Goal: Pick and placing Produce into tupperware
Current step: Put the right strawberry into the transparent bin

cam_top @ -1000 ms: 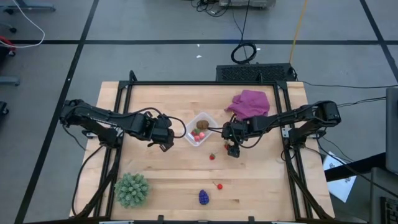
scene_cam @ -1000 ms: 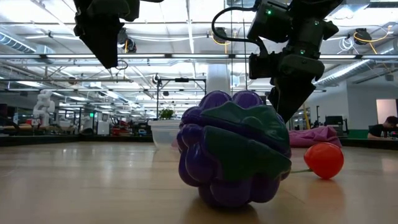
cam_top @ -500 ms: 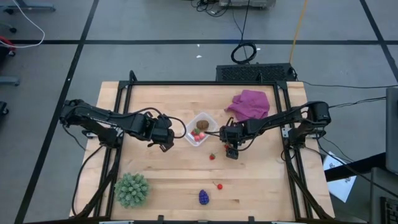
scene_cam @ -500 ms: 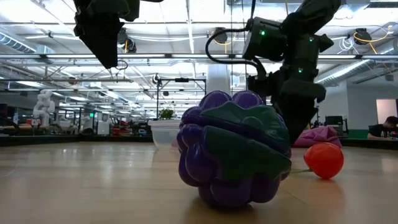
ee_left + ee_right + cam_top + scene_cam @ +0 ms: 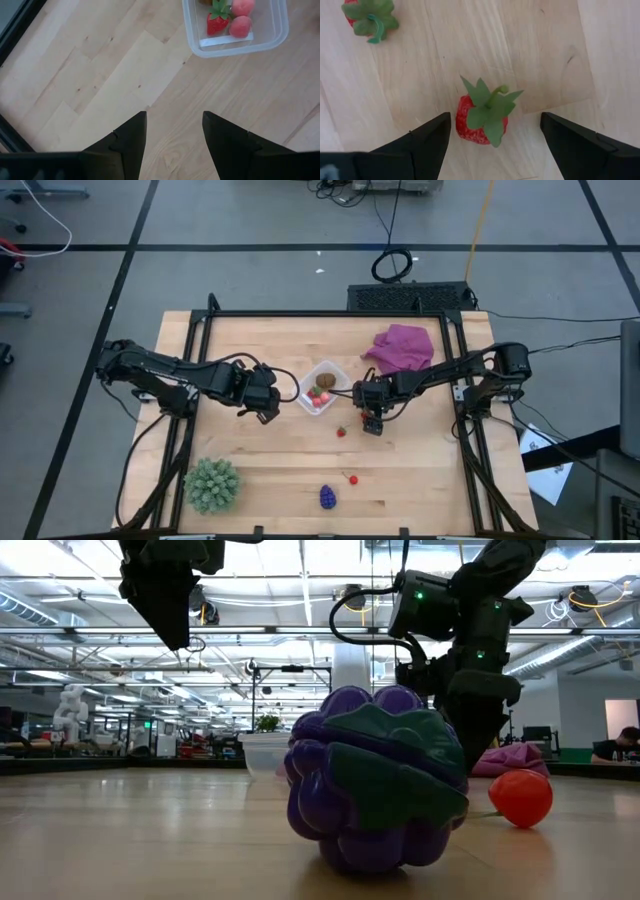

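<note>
A pale wooden table (image 5: 280, 480) is sitting on a grey floor. The right gripper (image 5: 492, 131) is hanging open over a strawberry (image 5: 482, 117) lying between its fingers, untouched. The left gripper (image 5: 172, 131) is waiting open beside the tupperware (image 5: 272, 37).

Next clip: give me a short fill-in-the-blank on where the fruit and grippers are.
1. The right gripper stands open around a toy ____.
2. The left gripper is open and holds ____.
3. The tupperware lies between the two ____.
4. The grape bunch lies on the ____, outside the tupperware.

Missing words: strawberry; nothing; grippers; table
</note>
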You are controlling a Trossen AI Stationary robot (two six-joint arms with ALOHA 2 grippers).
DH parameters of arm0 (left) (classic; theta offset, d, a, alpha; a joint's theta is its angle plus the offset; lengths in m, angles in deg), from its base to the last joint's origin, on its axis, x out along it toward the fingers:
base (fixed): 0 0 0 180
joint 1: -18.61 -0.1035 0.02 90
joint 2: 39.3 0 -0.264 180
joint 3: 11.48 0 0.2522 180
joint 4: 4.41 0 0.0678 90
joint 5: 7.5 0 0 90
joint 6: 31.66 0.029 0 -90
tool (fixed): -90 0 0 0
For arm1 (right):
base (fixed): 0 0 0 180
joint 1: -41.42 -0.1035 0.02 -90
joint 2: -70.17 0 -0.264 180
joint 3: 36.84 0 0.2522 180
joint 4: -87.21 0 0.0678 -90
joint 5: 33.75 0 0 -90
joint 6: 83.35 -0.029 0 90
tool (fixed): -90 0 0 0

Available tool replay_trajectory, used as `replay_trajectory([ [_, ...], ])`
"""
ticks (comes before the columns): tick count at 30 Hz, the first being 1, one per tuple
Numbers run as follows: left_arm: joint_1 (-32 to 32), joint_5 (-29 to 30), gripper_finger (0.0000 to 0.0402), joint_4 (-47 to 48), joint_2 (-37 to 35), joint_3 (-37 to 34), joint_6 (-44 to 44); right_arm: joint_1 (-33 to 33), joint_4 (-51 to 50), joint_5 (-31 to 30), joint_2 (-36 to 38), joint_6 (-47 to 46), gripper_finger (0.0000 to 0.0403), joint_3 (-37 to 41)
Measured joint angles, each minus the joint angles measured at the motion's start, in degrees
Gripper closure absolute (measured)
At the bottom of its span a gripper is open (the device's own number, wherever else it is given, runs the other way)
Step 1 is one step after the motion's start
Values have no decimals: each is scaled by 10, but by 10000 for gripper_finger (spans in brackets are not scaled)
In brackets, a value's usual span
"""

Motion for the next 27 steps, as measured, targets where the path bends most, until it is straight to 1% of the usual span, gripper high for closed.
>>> replay_trajectory([
  [20, 0, 0, 204, -4, 0, 0, 1, 10, 40, -8, -2, 13, 99, -1],
  [27, 0, 0, 204, -13, 0, 0, 11, 17, 8, -6, -1, 13, 123, -2],
])
